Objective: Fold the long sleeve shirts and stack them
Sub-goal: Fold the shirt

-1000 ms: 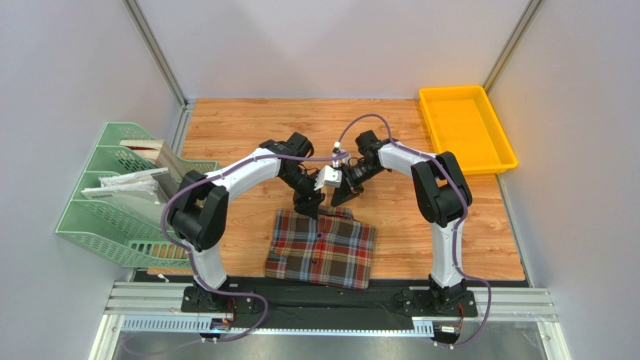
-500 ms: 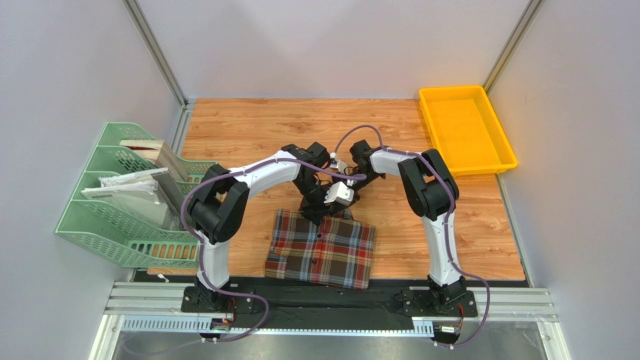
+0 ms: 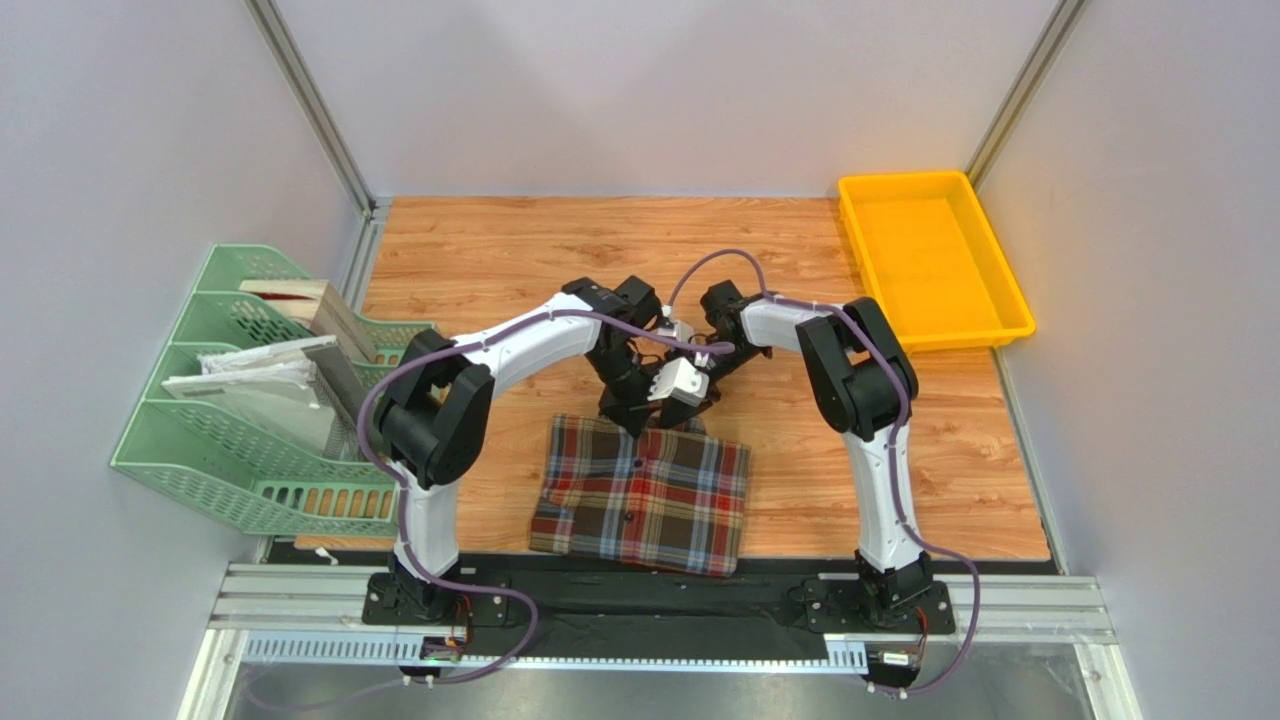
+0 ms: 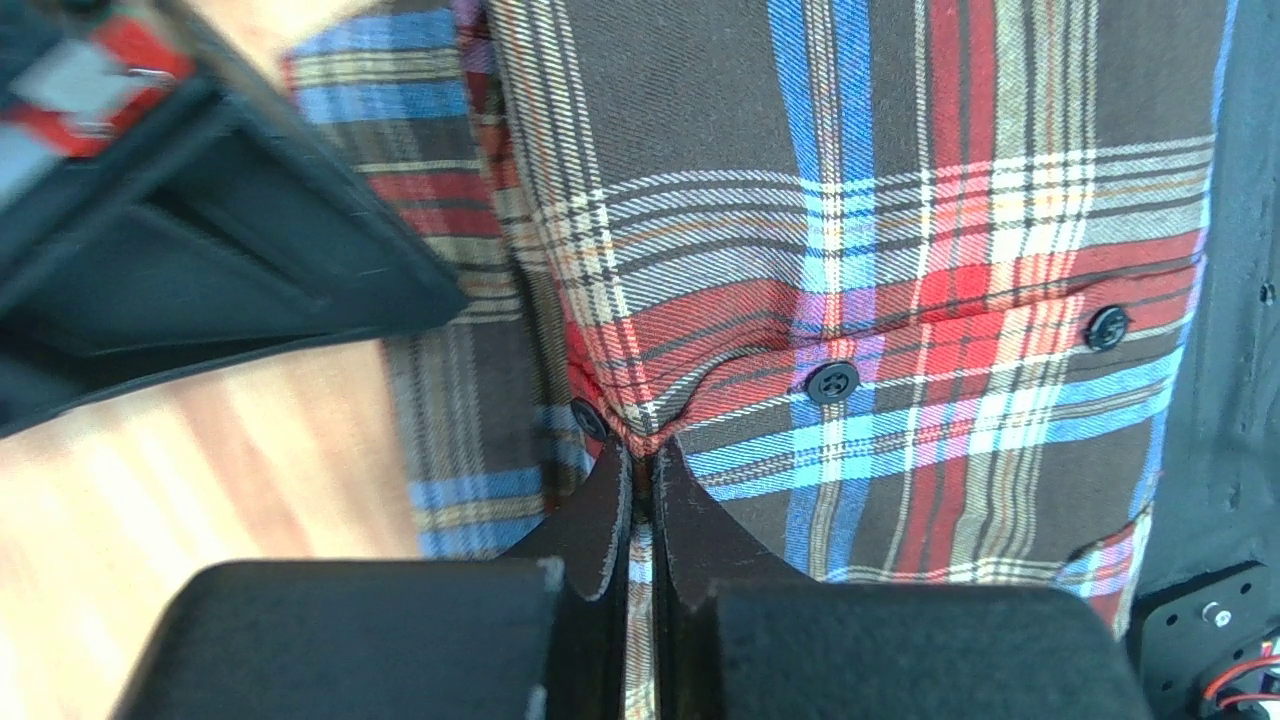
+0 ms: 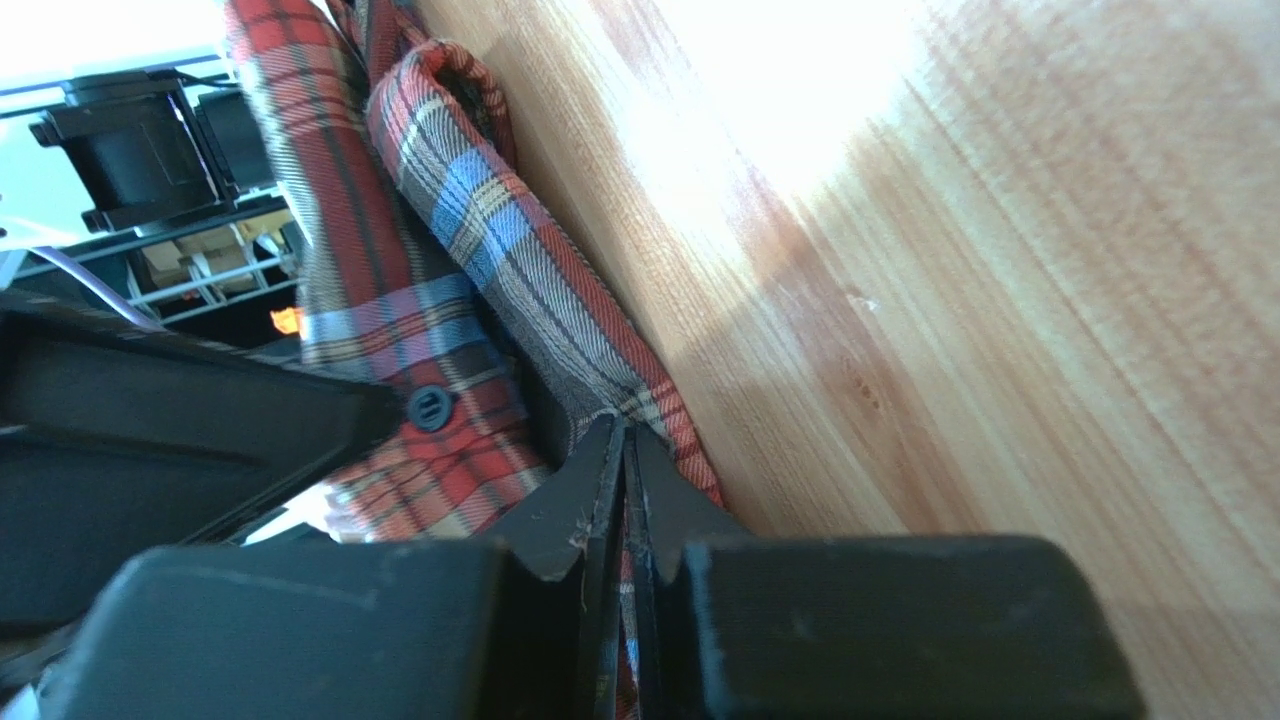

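A folded plaid long sleeve shirt (image 3: 643, 500) in brown, red, blue and cream lies on the wooden table near the front. Both grippers meet at its far edge. My left gripper (image 3: 637, 422) is shut on a pinch of the shirt's cloth (image 4: 842, 300) beside a row of dark buttons; in its wrist view the left gripper (image 4: 642, 450) has plaid between its jaws. My right gripper (image 3: 684, 408) is shut on the shirt's far hem (image 5: 496, 263), where the cloth meets the bare wood, and the right gripper (image 5: 624, 435) has fabric showing between its closed jaws.
A yellow tray (image 3: 932, 258) stands at the back right. A green file rack (image 3: 226, 405) holding papers and a board stands at the left. Grey walls close in the table on three sides. A black rail (image 3: 661, 593) carries the arm bases at the front.
Both arms came down and toward the shirt's far edge. The left gripper closed from wide open onto the cloth; the right gripper also closed on the hem.
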